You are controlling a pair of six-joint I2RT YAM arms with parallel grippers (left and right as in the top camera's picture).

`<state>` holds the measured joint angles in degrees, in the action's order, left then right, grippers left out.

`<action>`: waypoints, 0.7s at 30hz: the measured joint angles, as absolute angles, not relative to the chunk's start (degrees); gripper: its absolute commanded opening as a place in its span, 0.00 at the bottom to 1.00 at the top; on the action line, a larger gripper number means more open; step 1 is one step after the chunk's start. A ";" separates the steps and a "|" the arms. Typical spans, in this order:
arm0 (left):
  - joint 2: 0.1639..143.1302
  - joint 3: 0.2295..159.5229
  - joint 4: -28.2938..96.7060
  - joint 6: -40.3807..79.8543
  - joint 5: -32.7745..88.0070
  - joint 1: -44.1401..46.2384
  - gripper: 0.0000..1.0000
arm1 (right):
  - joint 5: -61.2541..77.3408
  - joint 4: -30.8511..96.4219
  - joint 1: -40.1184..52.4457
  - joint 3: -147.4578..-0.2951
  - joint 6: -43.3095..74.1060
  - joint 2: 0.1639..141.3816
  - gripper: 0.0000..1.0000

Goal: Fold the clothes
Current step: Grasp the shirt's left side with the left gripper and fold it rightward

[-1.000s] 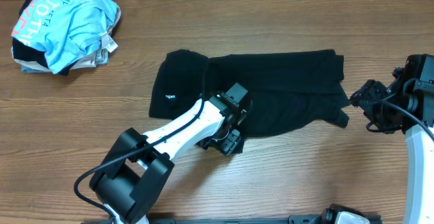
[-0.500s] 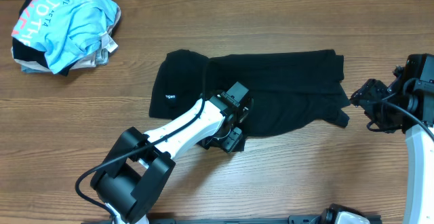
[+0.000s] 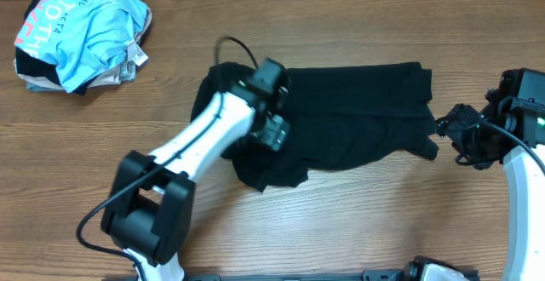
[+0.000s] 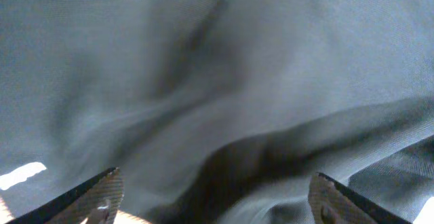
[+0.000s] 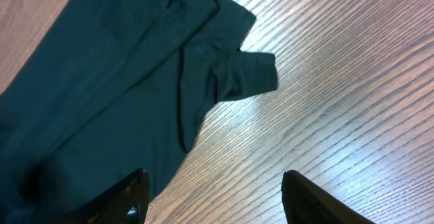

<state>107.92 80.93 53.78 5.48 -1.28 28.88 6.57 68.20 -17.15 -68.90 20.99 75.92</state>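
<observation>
The black polo shirt [image 3: 358,119] lies spread lengthwise across the middle of the wooden table. My left gripper [image 3: 277,134] hovers low over its left part, jaws wide open, and its arm hides the chest logo. In the left wrist view, dark fabric [image 4: 224,95] fills the frame between the open fingers [image 4: 217,200]. My right gripper [image 3: 451,134] is open and empty beside the shirt's right end. In the right wrist view, the open fingers [image 5: 213,197] are over bare wood, with the shirt [image 5: 102,95] and a small sleeve flap at the upper left.
A pile of clothes topped by a light-blue T-shirt with pink-and-white lettering [image 3: 85,25] sits at the far left corner. Bare wooden table [image 3: 383,221] surrounds the shirt. The table's back edge runs along the top of the overhead view.
My left arm has swung from the shirt's near edge toward the back, over the shirt's left part, now covering the logo. The right gripper has lowered slightly.
</observation>
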 measured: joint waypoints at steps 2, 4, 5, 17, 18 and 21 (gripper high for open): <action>107.92 84.03 58.33 5.37 -0.36 27.07 0.91 | 6.59 68.10 -17.17 -68.86 20.99 76.14 0.66; 107.94 87.42 63.99 5.08 1.02 26.44 0.92 | 6.59 67.72 -17.17 -68.86 20.99 76.14 0.66; 107.94 89.19 66.70 4.60 1.72 26.59 0.92 | 6.57 67.53 -17.17 -68.86 20.99 76.14 0.66; 107.92 83.74 66.74 -2.15 4.99 42.02 0.77 | 6.57 66.96 -17.17 -68.86 20.99 76.14 0.66; 107.92 81.82 65.73 -2.44 5.19 42.89 0.77 | 6.59 66.96 -17.17 -68.86 20.97 76.14 0.66; 107.94 77.62 63.57 -2.57 5.80 43.79 0.75 | 6.61 66.94 -17.17 -68.86 20.97 76.14 0.66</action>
